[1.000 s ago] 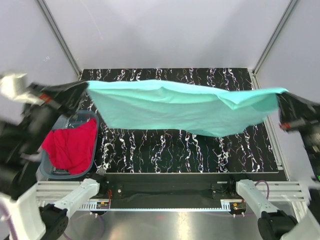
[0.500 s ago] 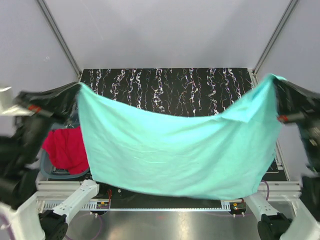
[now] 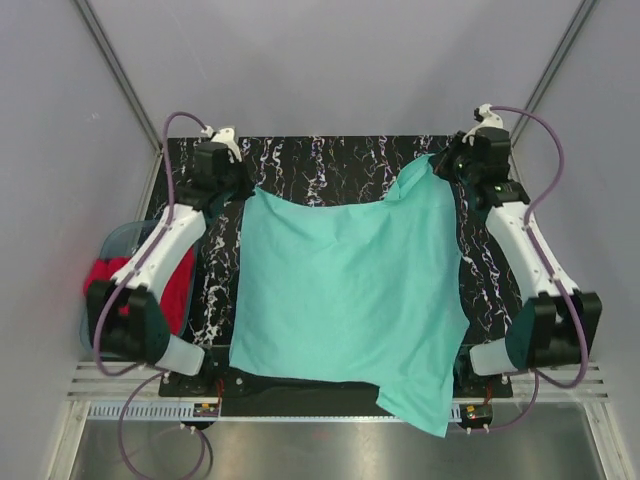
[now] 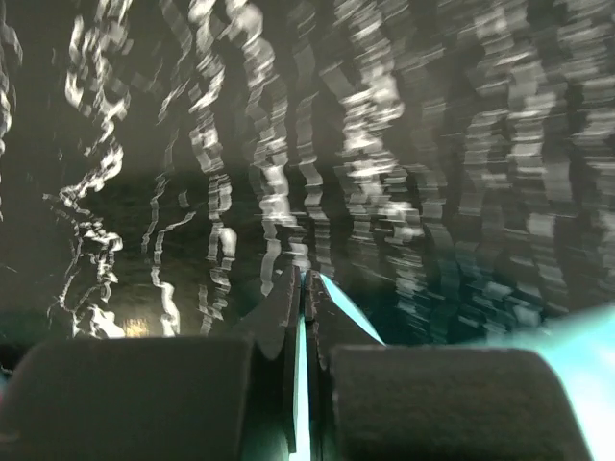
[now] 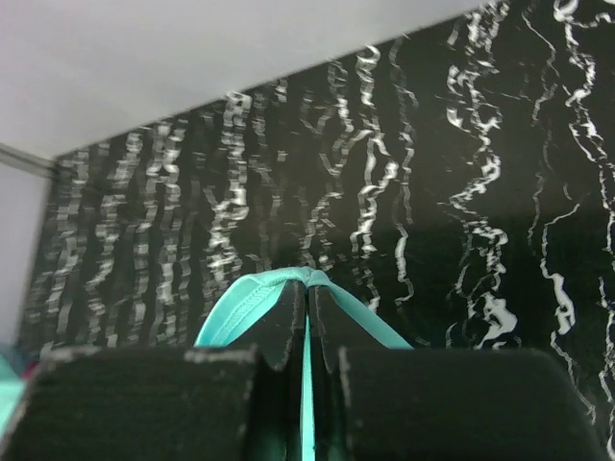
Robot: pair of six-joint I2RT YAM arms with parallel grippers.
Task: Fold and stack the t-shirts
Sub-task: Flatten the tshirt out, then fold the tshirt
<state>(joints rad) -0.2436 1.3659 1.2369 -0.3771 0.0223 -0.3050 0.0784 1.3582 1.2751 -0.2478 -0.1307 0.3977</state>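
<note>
Mint-teal t-shirt (image 3: 350,295) held up over the black marbled table (image 3: 330,160).
Left gripper (image 4: 305,280) and right gripper (image 5: 307,285) each pinch one far corner.

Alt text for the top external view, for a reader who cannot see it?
A green shirt hangs spread over a dark marbled table, one near corner hanging off the front; the left claw and right claw pinch its far corners. A red shirt sits in a tub at left.

Pale grey walls (image 3: 320,60) enclose a black, white-veined table (image 3: 330,165), with metal posts (image 3: 118,75) at its far corners.
</note>
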